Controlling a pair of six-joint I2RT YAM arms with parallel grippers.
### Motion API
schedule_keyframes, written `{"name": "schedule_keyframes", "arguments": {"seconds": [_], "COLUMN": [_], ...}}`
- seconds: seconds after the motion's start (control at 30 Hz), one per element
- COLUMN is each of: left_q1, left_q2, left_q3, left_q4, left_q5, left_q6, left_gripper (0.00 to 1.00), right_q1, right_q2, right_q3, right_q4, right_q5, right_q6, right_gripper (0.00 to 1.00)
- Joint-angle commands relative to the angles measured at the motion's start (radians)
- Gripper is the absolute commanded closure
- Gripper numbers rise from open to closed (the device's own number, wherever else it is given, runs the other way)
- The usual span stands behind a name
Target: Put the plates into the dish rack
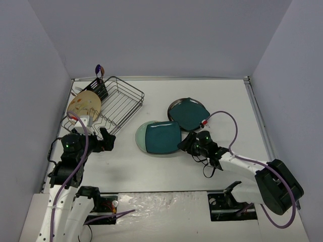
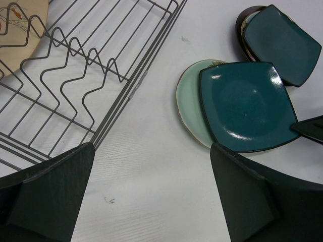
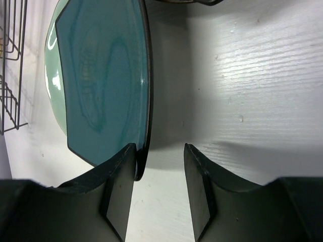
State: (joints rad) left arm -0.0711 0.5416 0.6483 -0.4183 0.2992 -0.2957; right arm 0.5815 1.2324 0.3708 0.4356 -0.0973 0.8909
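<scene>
A rounded-square teal plate lies on a pale green plate at the table's middle. My right gripper is at its right edge. In the right wrist view the right gripper is open: the teal plate has its dark rim against the left finger, and a wide gap separates it from the right finger. A second teal plate rests on a dark-rimmed round one behind. A beige plate stands in the dish rack. My left gripper hangs wide open over bare table beside the rack.
The rack's wavy dividers show in the left wrist view, with the beige plate at its far corner. A black cutlery basket sits at the rack's back left. Grey walls enclose the table on three sides.
</scene>
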Motion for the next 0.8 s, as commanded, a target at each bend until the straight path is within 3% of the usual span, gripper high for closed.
{"name": "schedule_keyframes", "arguments": {"seconds": [0.0,0.77], "left_q1": [-0.002,-0.002], "left_q2": [0.018,0.029], "left_q3": [0.037,0.037], "left_q4": [0.042,0.041], "left_q5": [0.013,0.017], "left_q6": [0.004,0.007], "left_gripper": [0.03,0.03], "right_q1": [-0.007,-0.041], "right_q2": [0.034,0.243], "right_q3": [0.053,0.158], "right_q4": [0.054,0.222], "right_q5": [-0.039,-0.142], "right_q6": [-0.066,-0.106], "right_gripper": [0.6,0.62]}}
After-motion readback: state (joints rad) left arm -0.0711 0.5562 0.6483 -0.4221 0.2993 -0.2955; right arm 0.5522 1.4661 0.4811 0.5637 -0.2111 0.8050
